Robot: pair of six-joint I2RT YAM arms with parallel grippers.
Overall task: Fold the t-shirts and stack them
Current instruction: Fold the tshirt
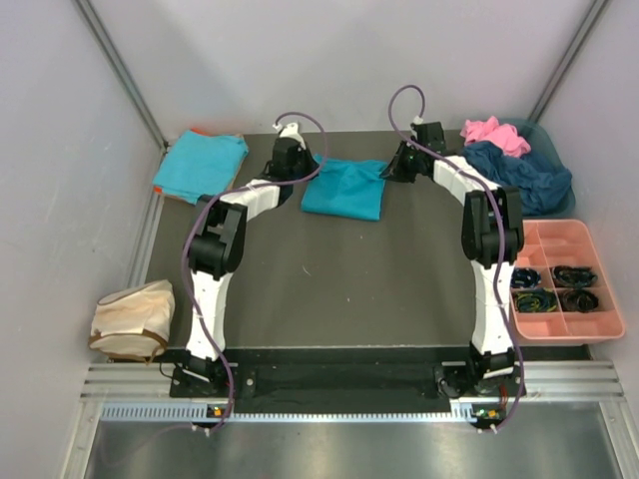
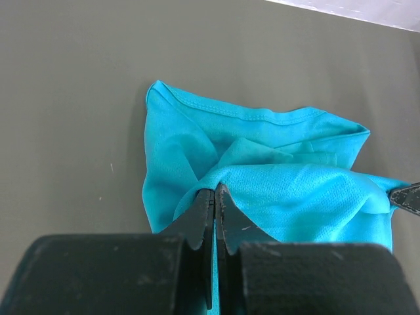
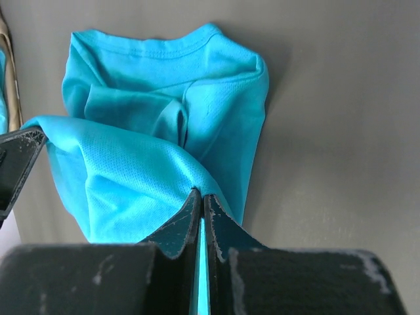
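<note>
A turquoise t-shirt (image 1: 344, 189) lies partly folded at the back middle of the table. My left gripper (image 1: 300, 172) is shut on its left edge; in the left wrist view the cloth (image 2: 275, 177) runs pinched between my left gripper's (image 2: 214, 190) closed jaws. My right gripper (image 1: 394, 170) is shut on the right edge, and the same shirt (image 3: 151, 131) is clamped in my right gripper (image 3: 200, 195) in its wrist view. A folded turquoise t-shirt (image 1: 200, 166) rests at the back left. Pink (image 1: 494, 133) and dark navy (image 1: 519, 175) t-shirts are heaped at the back right.
A teal bin (image 1: 539, 140) holds the pink and navy heap. A pink compartment tray (image 1: 559, 238) with dark coiled items stands at the right. A beige cloth bag (image 1: 132, 319) sits at the front left. Grey walls close in on both sides.
</note>
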